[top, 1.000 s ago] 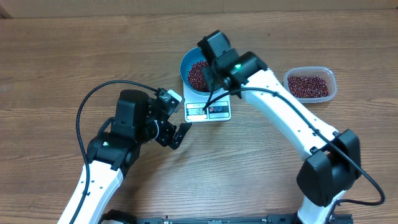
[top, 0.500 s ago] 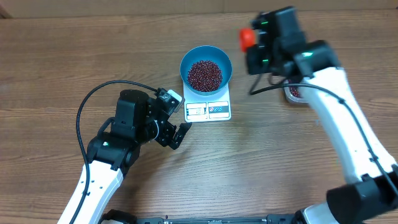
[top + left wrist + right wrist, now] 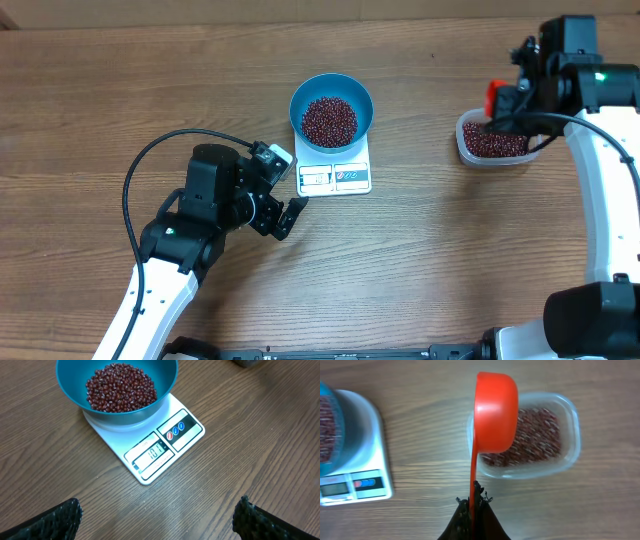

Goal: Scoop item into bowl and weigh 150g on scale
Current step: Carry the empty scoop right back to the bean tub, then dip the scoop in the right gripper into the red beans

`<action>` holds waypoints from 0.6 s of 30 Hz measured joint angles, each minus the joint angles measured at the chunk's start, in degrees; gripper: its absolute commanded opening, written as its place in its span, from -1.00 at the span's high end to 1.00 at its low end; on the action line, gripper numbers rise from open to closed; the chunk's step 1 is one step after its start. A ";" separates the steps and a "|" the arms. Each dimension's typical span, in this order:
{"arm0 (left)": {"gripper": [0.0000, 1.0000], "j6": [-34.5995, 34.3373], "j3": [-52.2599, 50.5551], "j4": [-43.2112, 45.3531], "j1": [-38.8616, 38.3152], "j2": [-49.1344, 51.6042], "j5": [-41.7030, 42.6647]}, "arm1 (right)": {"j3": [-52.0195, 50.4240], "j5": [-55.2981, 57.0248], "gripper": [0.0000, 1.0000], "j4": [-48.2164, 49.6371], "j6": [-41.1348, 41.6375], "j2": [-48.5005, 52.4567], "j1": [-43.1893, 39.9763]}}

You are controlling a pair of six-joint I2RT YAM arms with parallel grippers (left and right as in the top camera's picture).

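Note:
The blue bowl point(image 3: 331, 88) stands on the white scale point(image 3: 336, 177) and holds a heap of dark red beans point(image 3: 329, 119). My right gripper point(image 3: 475, 501) is shut on the thin handle of a red scoop point(image 3: 495, 415). The scoop's cup hangs over the left part of a clear container point(image 3: 571, 424) of beans point(image 3: 540, 435). In the overhead view this gripper point(image 3: 522, 95) is at the far right with the scoop point(image 3: 495, 98). My left gripper point(image 3: 160, 522) is open over bare wood, just short of the scale point(image 3: 170, 442) and bowl point(image 3: 167, 377).
The clear container point(image 3: 492, 156) sits at the right, well apart from the scale. A black cable point(image 3: 150, 160) loops off the left arm. Wooden tabletop lies all around.
My right arm has swung with the red scoop from above the blue bowl to the right, over the clear container. The left arm has stayed still.

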 measured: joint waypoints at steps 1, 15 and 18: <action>-0.99 0.00 0.00 0.00 0.00 0.00 0.00 | -0.72 0.26 0.92 0.15 -0.13 0.00 -0.61; -0.99 0.00 0.00 0.00 0.00 0.00 0.00 | -9.42 10.32 0.93 5.53 -1.03 1.62 -1.64; -0.99 0.00 0.00 0.00 0.00 0.00 0.00 | -9.42 12.70 0.92 6.62 -1.01 4.50 -1.64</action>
